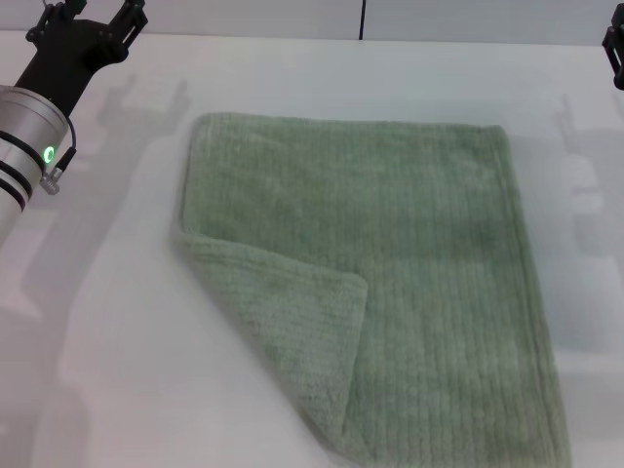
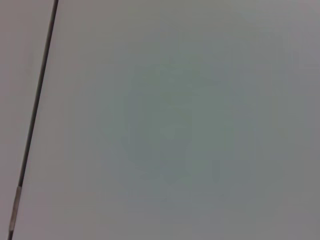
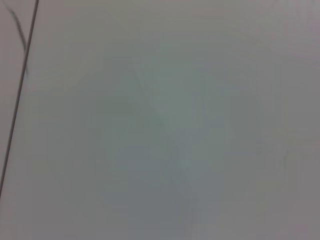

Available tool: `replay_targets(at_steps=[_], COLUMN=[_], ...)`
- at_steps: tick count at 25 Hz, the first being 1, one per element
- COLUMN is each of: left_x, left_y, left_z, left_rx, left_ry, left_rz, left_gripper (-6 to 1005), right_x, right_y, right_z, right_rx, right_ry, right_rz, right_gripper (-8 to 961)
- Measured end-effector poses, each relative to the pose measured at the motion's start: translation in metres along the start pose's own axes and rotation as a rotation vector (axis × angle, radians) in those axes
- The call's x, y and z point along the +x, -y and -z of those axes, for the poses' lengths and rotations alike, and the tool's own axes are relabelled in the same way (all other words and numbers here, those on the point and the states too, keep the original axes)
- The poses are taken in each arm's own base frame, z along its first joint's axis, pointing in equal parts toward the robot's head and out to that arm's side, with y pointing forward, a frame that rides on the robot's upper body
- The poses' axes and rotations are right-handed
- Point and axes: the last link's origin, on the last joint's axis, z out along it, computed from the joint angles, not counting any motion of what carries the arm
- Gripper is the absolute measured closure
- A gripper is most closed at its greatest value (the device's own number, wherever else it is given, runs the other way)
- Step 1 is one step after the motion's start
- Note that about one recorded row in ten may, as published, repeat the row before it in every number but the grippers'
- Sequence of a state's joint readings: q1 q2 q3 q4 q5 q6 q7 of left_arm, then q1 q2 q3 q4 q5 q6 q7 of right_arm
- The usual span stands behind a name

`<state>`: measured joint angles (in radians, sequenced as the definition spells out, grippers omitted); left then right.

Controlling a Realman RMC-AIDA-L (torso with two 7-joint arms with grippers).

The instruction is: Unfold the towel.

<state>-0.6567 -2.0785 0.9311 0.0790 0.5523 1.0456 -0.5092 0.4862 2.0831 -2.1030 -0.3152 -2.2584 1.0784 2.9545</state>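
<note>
1. Head view: sage-green ribbed terry towel [image 1: 390, 263] lies mid-table on the white table [image 1: 117, 370], its near-left corner flap [image 1: 288, 312] folded over onto it. The left gripper [image 1: 88, 24] hovers far left, well apart from the cloth, fingers spread and empty; the right gripper [image 1: 614, 49] barely shows at the far right edge, so I cannot tell its state.
2. Left wrist view: bare white wall only.
3. Right wrist view: the same. Unfolding looks not yet begun; next, a gripper needs to pinch the flap's edge and draw it toward the near left.

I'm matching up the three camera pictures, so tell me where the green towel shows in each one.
Head view: the towel lies across the middle and right, its near-left corner folded over.
Left wrist view: not in it, only white wall.
Right wrist view: not in it.
Shared landmark: the wall's thin dark seam.
</note>
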Motion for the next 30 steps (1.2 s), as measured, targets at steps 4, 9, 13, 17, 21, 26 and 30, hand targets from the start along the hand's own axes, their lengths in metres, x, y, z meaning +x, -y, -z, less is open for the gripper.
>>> replay_targets(at_steps=[4,9,13,17,21,26,30], left_x=[0.0,0.0,0.0,0.0001,0.0002,0.0023,0.0035], left_y=[0.0001,0.0001,0.0,0.0,0.0,0.0005,0.0001], left_z=[0.0007,0.0009,0.0008,0.0007,0.0007,-0.0004,-0.0016], left_rx=[-0.001,-0.001,-0.001,-0.001,-0.001,0.0,-0.002], left_ry=[-0.002,-0.003,-0.003,-0.003,-0.004,-0.012,-0.015], left_rz=[0.0,0.001,0.001,0.001,0.001,-0.001,-0.002], left_gripper=[206,207,208,209,210,212,213], right_x=[0.0,0.0,0.0003,0.0003,0.0,0.0006,0.0039], right_y=[-0.0004,-0.0008,-0.0006,-0.0008,-0.0012,-0.002,-0.0037], right_z=[0.0001,0.0001,0.0003,0.0002,-0.0003,-0.0007,-0.0012], right_rx=[0.0,0.0,0.0,-0.001,-0.003,-0.006,-0.016], right_ry=[0.0,0.0,-0.001,-0.001,0.0,-0.006,-0.031], right_rz=[-0.001,-0.002,-0.001,0.0,0.0,0.0,0.002], right_gripper=[252,251,251,252,254,287,388])
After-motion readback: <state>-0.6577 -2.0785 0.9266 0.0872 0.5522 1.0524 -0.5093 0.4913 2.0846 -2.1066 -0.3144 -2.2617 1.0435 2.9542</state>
